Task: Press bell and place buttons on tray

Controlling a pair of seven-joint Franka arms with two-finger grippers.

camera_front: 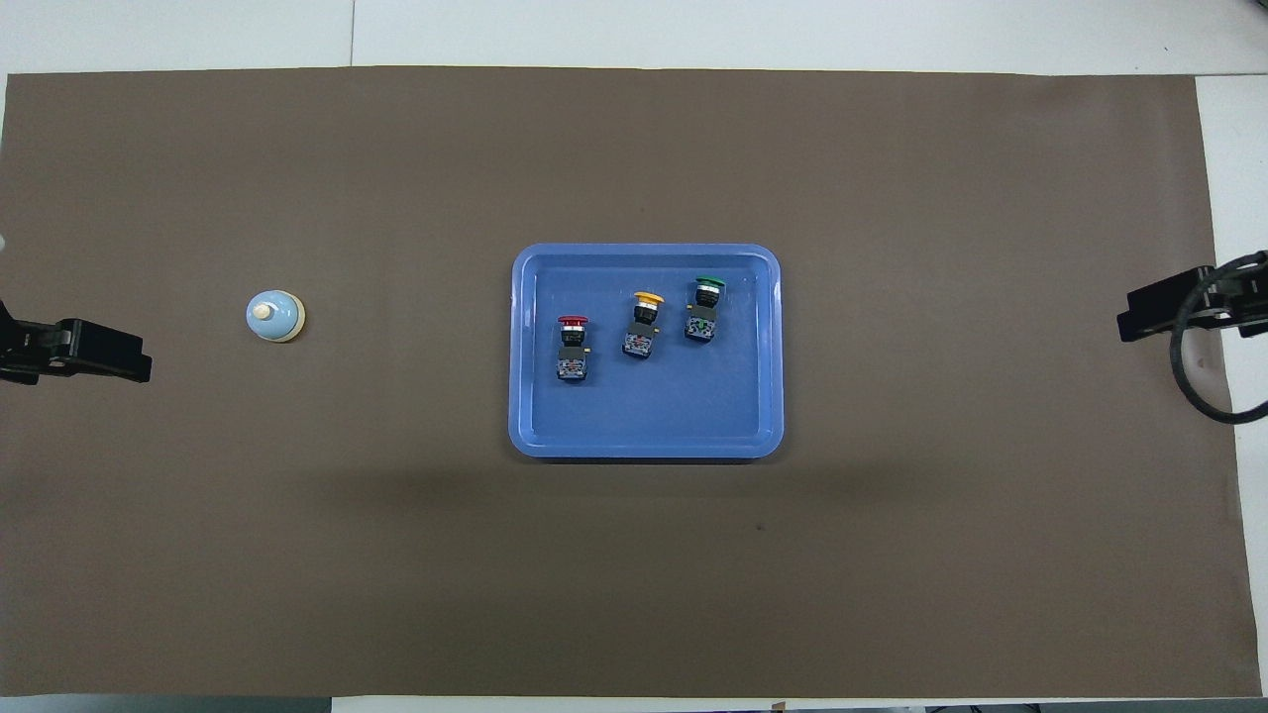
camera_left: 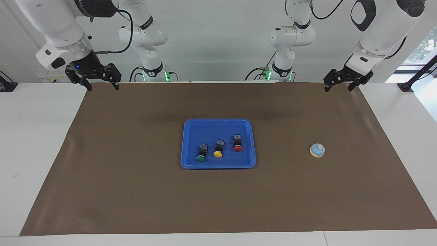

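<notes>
Three rigid, light black-bodied push-buttons, red [camera_left: 238, 142], yellow [camera_left: 218, 148] and green [camera_left: 202, 152], best gripped across their bodies, lie in the shallow blue plastic tray [camera_left: 191, 164] mid-tabletop; left gripper [camera_left: 342, 82] and right gripper [camera_left: 94, 79] hang released over the mat's left and right sides.

Left gripper [camera_front: 74, 352] and right gripper [camera_front: 1179, 309] each cut off by the overhead view's side edges.

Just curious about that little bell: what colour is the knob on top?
Cream, on the light-blue bell; the overhead view shows it best.
</notes>
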